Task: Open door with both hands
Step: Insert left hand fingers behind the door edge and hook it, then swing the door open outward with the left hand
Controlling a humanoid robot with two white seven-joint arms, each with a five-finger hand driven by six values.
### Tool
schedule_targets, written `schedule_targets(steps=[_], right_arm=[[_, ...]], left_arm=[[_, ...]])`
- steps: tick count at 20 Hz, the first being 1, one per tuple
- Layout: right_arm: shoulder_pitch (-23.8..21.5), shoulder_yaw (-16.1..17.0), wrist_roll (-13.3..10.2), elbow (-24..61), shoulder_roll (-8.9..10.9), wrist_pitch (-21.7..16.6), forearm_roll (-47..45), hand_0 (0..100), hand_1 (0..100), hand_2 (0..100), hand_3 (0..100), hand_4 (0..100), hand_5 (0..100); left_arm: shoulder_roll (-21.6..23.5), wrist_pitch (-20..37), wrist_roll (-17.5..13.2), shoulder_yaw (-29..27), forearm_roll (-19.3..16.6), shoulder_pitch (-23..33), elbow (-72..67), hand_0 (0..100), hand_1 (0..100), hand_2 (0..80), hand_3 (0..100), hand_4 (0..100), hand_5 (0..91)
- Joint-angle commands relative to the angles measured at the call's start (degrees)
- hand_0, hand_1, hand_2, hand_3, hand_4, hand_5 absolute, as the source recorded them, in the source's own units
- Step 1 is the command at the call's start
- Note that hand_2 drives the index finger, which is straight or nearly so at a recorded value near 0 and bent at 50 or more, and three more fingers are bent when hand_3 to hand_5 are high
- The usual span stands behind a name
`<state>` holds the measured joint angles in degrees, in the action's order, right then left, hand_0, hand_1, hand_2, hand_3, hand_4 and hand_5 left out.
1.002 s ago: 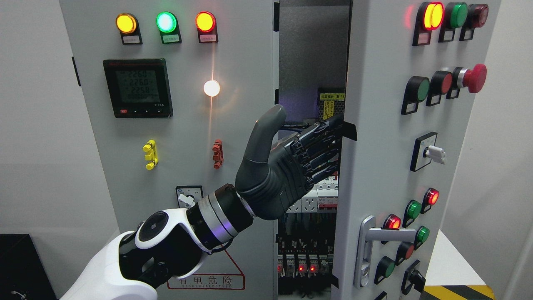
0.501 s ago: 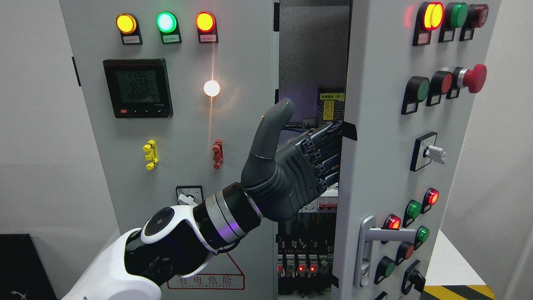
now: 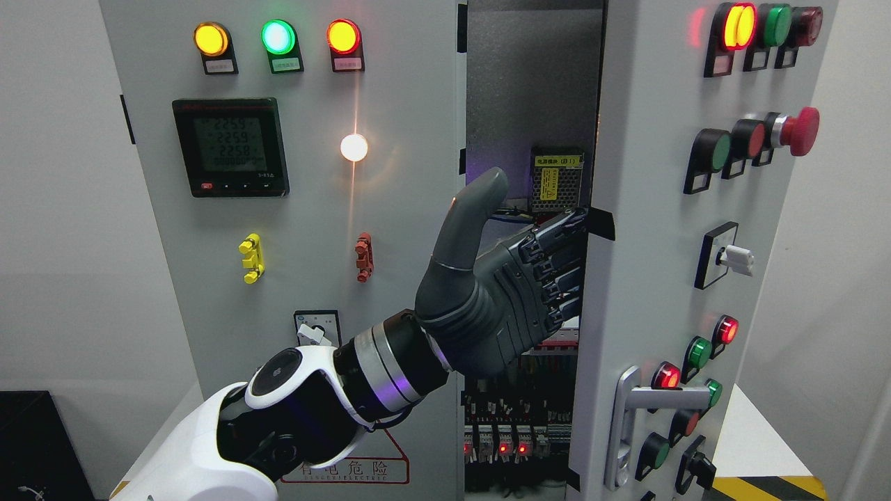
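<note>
left hand (image 3: pixel 501 292): fingers hooked behind the inner edge of the right door, thumb pointing up
right door (image 3: pixel 647 229): right of centre, standing ajar
gap: wiring and red indicator lights (image 3: pixel 494 449) visible inside
left door (image 3: pixel 306 209): closed

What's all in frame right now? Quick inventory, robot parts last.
left door: 1, grey, closed, left half.
right door: 1, grey, swung partly open, right half.
meter: 1, black with lit display, upper left door.
lamps: 3, yellow, green, orange, top of left door.
white light: 1, glowing, mid left door.
clips: 2, one yellow, one red, mid left door.
red mushroom button: 1, upper right door.
door handle: 1, silver, lower right door.
wiring and breakers: several, inside the gap.
left hand: 1, dark grey, fingers hooked behind the right door's edge, thumb up.
right hand: not in view.
</note>
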<state>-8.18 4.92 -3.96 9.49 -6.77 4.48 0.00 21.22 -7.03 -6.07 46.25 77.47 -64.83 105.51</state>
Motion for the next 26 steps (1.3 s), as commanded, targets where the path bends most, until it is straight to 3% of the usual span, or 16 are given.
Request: schedule_targets(steps=[1, 12, 21, 26], right_arm=[[0.0, 0.0, 0.0, 0.0, 0.00, 0.0, -0.6, 19, 0, 0, 0, 0, 0], [0.0, 0.0, 0.0, 0.0, 0.00, 0.0, -0.5, 19, 0, 0, 0, 0, 0], [0.0, 0.0, 0.0, 0.0, 0.00, 0.0, -0.6, 19, 0, 0, 0, 0, 0], [0.0, 0.0, 0.0, 0.0, 0.00, 0.0, -0.6, 19, 0, 0, 0, 0, 0]], left_arm=[[-2.6, 0.0, 0.0, 1.7, 0.1, -0.6, 0.8, 0, 0, 0.0, 0, 0, 0.0], [-8.5, -2.6, 0.1, 3.1, -0.7, -0.1, 0.1, 0, 0, 0.0, 0, 0, 0.0], [-14.4, -4.6, 0.1, 4.1, -5.0, -0.4, -1.6, 0, 0, 0.0, 0, 0, 0.0], [-17.7, -4.8, 0.2, 4.1, -5.6, -0.6, -3.1, 0, 0, 0.0, 0, 0, 0.0]])
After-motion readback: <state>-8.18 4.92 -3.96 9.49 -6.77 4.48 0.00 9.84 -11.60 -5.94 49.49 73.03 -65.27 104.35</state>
